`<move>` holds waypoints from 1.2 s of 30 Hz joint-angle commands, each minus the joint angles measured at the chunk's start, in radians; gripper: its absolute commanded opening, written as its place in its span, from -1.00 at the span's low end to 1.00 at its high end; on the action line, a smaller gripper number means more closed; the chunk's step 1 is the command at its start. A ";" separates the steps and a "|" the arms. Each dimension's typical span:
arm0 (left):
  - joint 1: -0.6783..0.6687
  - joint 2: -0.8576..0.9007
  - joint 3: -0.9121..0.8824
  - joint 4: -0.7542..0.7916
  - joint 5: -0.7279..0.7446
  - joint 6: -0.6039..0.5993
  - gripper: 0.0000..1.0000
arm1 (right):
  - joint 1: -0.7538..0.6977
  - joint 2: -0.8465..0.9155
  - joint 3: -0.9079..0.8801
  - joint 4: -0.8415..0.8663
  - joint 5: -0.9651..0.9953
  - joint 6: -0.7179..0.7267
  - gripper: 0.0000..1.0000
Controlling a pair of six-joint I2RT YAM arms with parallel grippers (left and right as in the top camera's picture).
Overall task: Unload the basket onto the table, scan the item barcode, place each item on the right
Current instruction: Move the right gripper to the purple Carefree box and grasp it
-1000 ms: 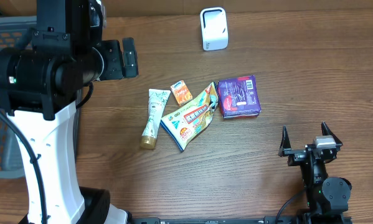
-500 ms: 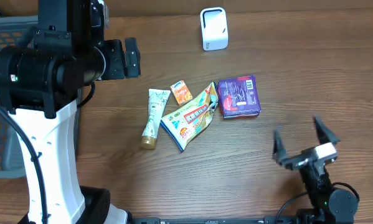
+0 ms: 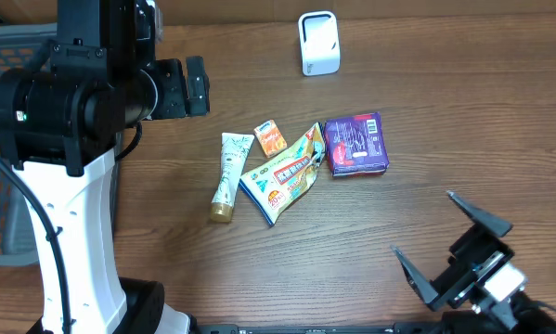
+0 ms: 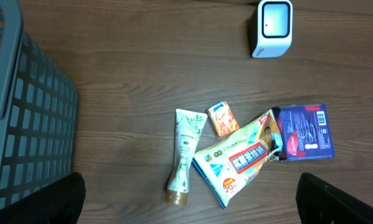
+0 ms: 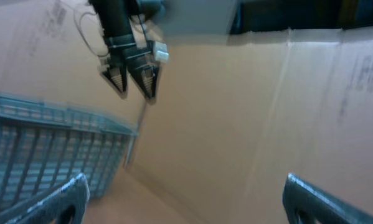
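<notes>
1. Left tool: wide, empty, above the table's left side.
2. Right tool: wide, empty, front right.
3. Tube, box, bag and pack lie mid-table; scanner stands behind.

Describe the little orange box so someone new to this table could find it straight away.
On the wooden table, find the cluster of four items nearer the robot than the white scanner. The orange box lies at its far edge, between the pale green tube and the yellow-green pouch. It is the smallest item there, far smaller than the purple pack.
</notes>
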 commanded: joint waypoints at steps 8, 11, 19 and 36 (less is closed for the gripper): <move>0.000 0.006 0.008 -0.002 0.011 0.005 0.99 | -0.003 0.731 0.789 -0.965 0.208 -0.221 1.00; 0.000 0.006 0.008 -0.002 0.011 0.005 1.00 | -0.002 0.937 0.896 -1.076 0.103 -0.209 1.00; 0.000 0.006 0.008 -0.002 0.011 0.005 0.99 | -0.004 1.395 0.922 -1.131 -0.023 -0.084 0.92; 0.000 0.006 0.008 -0.002 0.011 0.005 0.99 | -0.016 1.785 0.905 -0.913 0.264 0.168 0.51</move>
